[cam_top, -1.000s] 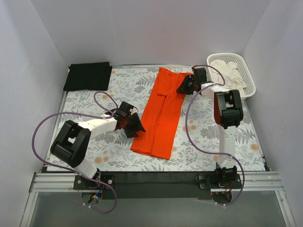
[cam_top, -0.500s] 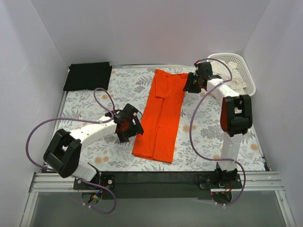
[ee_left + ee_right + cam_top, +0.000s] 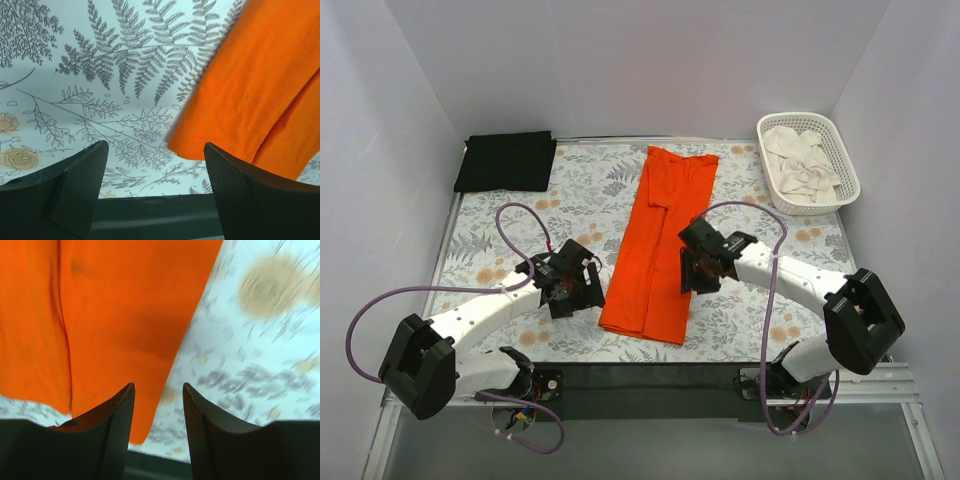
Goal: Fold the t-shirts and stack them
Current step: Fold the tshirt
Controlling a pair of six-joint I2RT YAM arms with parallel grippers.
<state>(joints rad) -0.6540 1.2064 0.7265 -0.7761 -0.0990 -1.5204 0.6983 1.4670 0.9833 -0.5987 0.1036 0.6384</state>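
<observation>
Flanking near end of orange t-shirt (image 3: 665, 240), a long lengthwise-folded strip mid-table, with left gripper (image 3: 155, 147) spread wide and right gripper (image 3: 158, 386) part open, both empty; black t-shirt (image 3: 506, 160) folded at far-left corner; crosswise folds, stacking apparently left.

This is a robotics lab test cell: plain white panels (image 3: 620, 70) box in the bench (image 3: 820, 250) beyond and to either side of the left end effector (image 3: 582, 292) and right end effector (image 3: 692, 272). Nearer than both, an aluminium rail (image 3: 650, 385) carries the arm bases (image 3: 788, 375), and purple cables (image 3: 420, 290) loop loose.
</observation>
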